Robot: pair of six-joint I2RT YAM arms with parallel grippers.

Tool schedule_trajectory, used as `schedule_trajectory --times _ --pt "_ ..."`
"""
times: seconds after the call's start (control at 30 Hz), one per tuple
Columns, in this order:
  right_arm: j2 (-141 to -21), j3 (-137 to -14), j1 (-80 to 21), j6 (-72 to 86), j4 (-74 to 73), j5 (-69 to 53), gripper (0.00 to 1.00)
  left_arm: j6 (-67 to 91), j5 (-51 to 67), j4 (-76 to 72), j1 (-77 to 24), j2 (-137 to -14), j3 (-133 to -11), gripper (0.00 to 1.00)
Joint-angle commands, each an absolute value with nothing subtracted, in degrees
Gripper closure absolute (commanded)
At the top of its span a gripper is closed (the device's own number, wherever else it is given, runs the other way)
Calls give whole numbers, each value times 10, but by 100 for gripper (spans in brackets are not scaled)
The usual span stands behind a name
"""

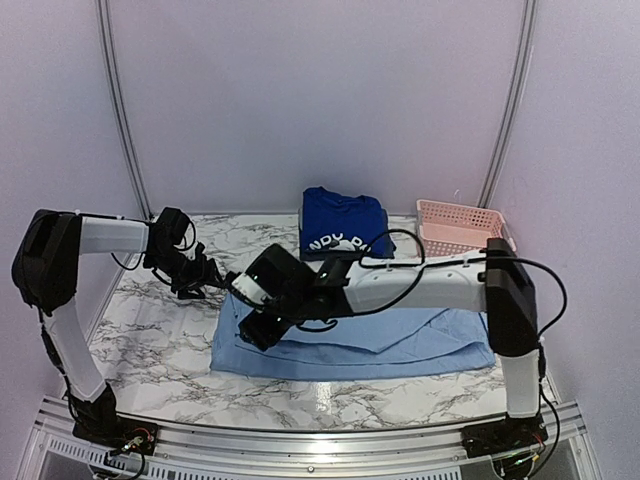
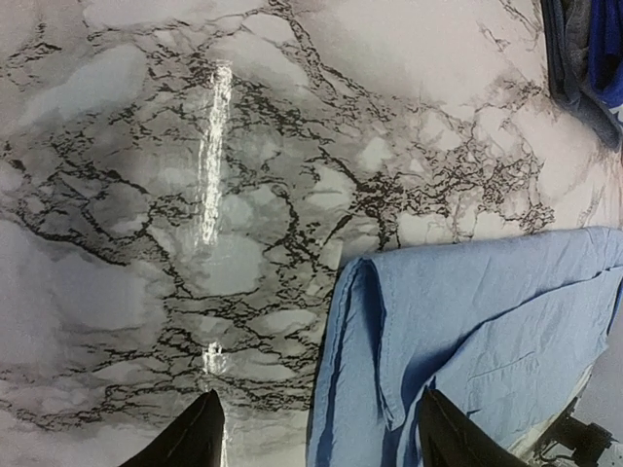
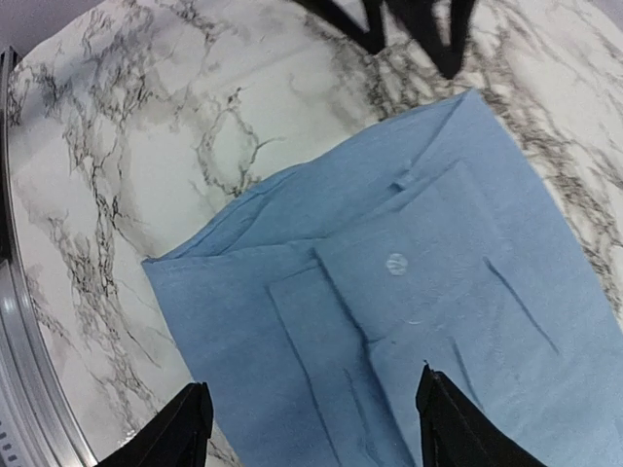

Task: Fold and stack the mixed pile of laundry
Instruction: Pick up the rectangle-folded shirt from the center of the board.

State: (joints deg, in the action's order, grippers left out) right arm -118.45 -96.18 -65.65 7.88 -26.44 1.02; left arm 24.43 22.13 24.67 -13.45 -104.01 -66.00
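A light-blue collared shirt (image 1: 400, 340) lies flat on the marble table, its left part folded over. At the back, a folded royal-blue T-shirt (image 1: 343, 222) with white lettering rests on darker pieces. My left gripper (image 1: 218, 280) hovers at the shirt's far left corner; in the left wrist view it (image 2: 321, 443) stands open, the rolled shirt edge (image 2: 355, 370) below the gap. My right gripper (image 1: 255, 328) hangs over the shirt's near left part; in the right wrist view it (image 3: 316, 428) is open above the flat cloth (image 3: 409, 282), holding nothing.
A pink lattice basket (image 1: 460, 225) stands at the back right beside the T-shirt. Bare marble table (image 1: 150, 320) extends left of the shirt. The left gripper's dark fingers (image 3: 419, 24) show at the top of the right wrist view, near the shirt corner.
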Motion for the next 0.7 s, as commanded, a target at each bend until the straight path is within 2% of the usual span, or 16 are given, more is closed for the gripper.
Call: schedule_trajectory --times 0.0,0.33,0.53,0.67 --pt "-1250 -1026 -693 90 -262 36 33 235 249 239 -137 -1070 -684 29" --pt "-1331 -1063 -727 85 -265 45 33 225 250 238 -164 -1104 -693 29" --pt "-1358 -1060 -735 74 -265 52 28 218 243 240 -189 -1129 -705 30" --pt "-1379 -1077 -743 55 -281 67 31 218 242 243 -193 -1138 -706 38"
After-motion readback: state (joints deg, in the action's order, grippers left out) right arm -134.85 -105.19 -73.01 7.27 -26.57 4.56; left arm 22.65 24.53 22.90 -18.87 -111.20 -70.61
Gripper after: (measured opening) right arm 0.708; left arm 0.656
